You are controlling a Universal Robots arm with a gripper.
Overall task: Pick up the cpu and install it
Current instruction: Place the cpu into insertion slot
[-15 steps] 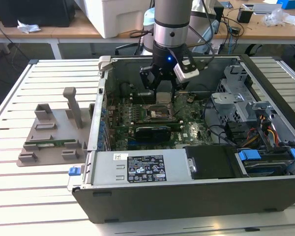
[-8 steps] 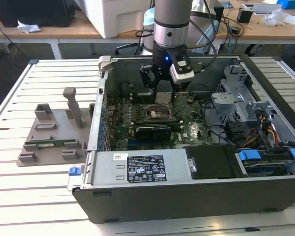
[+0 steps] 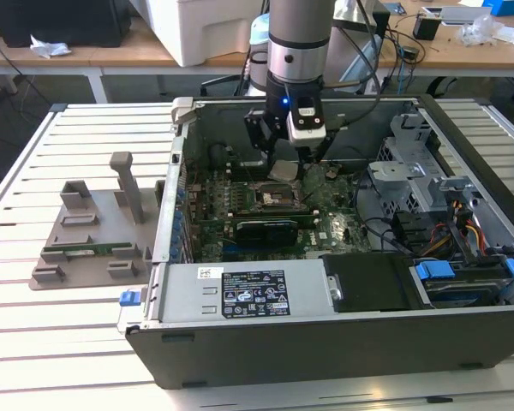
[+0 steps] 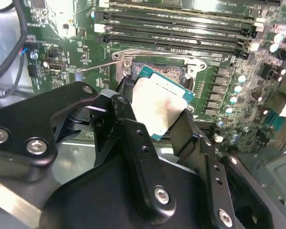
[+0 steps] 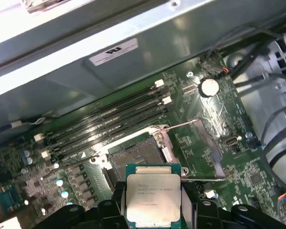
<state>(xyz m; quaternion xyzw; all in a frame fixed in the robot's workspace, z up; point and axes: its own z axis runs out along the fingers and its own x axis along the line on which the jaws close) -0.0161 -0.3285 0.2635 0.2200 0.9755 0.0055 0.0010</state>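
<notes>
The gripper (image 4: 157, 113) is pinching the cpu (image 4: 159, 107) by two opposite edges, silver top showing. The chip hangs inside the computer case (image 3: 343, 342), over one edge of the open socket (image 5: 133, 160); contact with the socket cannot be determined.

The socket frame is raised, and its thin metal lever (image 4: 93, 68) stands out to one side. The memory slots (image 5: 105, 119) run just beside the socket, and a coin battery (image 5: 209, 87) lies near the board's corner. In the exterior view, a black expansion card (image 3: 265, 229) borders the socket on the near side. The drive cage (image 3: 411, 171) and loose cables (image 3: 463, 231) crowd the case toward the exterior view's right. The power supply (image 3: 248, 291) lines the front wall.

On the slatted table (image 3: 68, 325), a grey fixture (image 3: 94, 231) sits right beside the case.
</notes>
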